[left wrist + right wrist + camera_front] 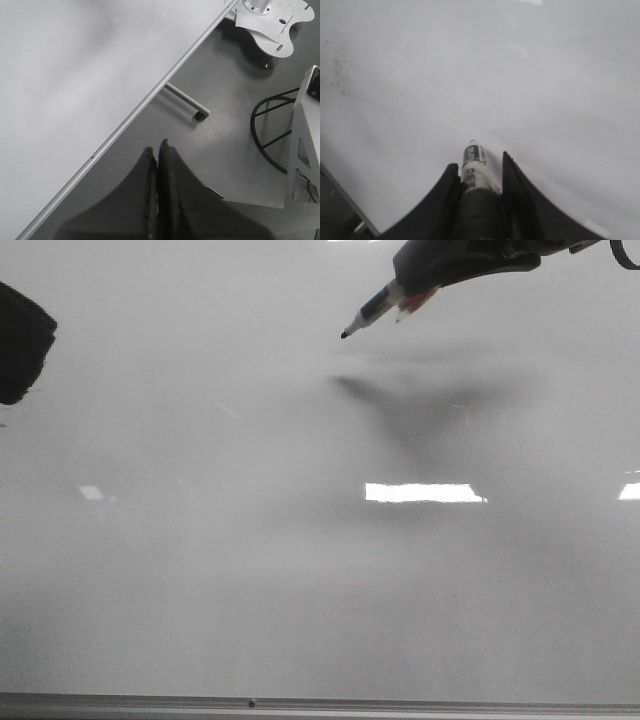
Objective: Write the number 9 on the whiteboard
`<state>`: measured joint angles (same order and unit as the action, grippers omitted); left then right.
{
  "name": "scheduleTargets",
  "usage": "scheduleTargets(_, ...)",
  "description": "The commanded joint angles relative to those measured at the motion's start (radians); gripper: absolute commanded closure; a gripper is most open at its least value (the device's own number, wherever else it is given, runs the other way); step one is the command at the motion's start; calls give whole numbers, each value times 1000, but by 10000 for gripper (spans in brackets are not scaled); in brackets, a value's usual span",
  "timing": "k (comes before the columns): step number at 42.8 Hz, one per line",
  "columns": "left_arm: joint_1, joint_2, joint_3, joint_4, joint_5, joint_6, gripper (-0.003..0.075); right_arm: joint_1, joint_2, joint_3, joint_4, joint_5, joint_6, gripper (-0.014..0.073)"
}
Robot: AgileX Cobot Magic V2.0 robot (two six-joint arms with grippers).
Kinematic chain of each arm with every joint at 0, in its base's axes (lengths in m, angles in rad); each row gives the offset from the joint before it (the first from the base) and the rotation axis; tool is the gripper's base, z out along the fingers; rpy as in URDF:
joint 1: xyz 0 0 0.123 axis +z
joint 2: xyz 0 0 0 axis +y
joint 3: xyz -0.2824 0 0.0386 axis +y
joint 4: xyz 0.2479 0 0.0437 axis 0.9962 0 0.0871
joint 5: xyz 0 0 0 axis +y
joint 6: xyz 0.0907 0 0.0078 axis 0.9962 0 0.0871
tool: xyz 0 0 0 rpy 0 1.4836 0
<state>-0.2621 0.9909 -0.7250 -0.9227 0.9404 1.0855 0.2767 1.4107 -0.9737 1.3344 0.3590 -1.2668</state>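
Far right, right gripper (pixel 415 292): clamps marker (pixel 372 311), tip raised above whiteboard (pixel 300 570) (unmarked), ready for stroke.
Left gripper (pixel 157 165): closed, empty, parked aside.

Print on the marker (pixel 474 156) label is too blurred to read.

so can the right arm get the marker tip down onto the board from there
Probably yes: the right tool grips the marker with its tip aimed down over bare whiteboard, and nothing lies between them.
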Motion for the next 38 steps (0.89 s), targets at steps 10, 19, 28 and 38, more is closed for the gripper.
scheduleTargets(10,4,-13,-24,-78,-21,4,739,5,54,-40,152,-99,-128,699)
scheduleTargets(19,4,-13,-24,-96,-21,4,739,68,135,-109,157,-120,-128,699)
scheduleTargets(28,4,-13,-24,-96,-21,4,739,66,131,-29,153,-144,-126,691)
scheduleTargets(38,4,-13,-24,-96,-25,4,739,-6,43,-24,150,-192,-126,691)
